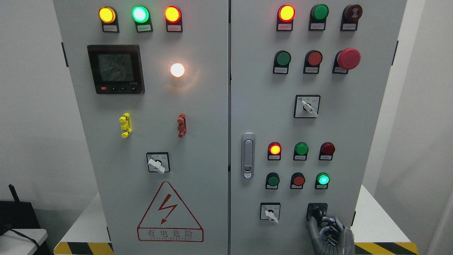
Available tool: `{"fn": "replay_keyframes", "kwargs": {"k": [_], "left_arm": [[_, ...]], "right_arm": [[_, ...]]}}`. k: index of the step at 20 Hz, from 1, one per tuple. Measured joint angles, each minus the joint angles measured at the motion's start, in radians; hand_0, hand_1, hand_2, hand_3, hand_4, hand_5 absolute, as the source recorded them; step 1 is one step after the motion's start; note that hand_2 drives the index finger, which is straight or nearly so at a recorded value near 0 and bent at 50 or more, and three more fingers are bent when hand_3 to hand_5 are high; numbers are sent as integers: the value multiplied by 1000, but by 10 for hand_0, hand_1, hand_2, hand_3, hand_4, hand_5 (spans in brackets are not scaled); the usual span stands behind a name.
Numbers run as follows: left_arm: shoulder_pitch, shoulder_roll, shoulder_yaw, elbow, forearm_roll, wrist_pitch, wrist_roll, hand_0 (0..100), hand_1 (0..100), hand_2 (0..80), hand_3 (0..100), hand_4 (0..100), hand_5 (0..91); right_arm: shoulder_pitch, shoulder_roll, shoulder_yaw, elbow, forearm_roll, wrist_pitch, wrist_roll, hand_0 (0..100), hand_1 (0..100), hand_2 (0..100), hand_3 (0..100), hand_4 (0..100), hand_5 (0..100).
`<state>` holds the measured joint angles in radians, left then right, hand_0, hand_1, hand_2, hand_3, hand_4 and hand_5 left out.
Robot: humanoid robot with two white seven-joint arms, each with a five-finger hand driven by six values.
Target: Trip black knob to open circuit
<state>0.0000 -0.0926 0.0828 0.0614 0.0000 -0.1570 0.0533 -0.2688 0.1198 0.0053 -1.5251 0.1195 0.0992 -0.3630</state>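
The black knob [316,212] sits on a black square plate at the lower right of the grey cabinet's right door [297,127]. My right hand [327,232] rises from the bottom edge just below it. Its thumb and curled fingers [334,223] reach up to the knob's lower edge and touch it. The hand covers the bottom of the knob, so I cannot tell how firm the hold is. My left arm does not show.
A white selector switch [270,213] sits left of the knob. Indicator lamps and push buttons [299,180] fill the door above. A door latch handle [248,156] stands at the door's left edge. The left door carries a meter [116,69] and a warning triangle [170,212].
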Motion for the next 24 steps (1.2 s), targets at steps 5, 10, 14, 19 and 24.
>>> {"fn": "replay_keyframes", "kwargs": {"k": [5,10,14,19,24], "left_arm": [[0,0,0,0,0,0,0,120,389,0,0,0,0],[0,0,0,0,0,0,0,120,389,0,0,0,0],[0,0,0,0,0,0,0,120,389,0,0,0,0],[0,0,0,0,0,0,0,120,389,0,0,0,0],[0,0,0,0,0,0,0,120,389,0,0,0,0]], "right_arm": [[0,-1,-2,0,0,0,0,493,797,550,885,915,989],[0,-1,-3,0,1,0,0,498,811,547,882,911,989],[0,-2,-4,0,1,0,1,502,820,545,879,908,989],[0,-3,-4,0,3,0,1,505,823,544,877,906,989],[1,-3,-5,0,17,-3,1,508,827,542,876,905,989]]}}
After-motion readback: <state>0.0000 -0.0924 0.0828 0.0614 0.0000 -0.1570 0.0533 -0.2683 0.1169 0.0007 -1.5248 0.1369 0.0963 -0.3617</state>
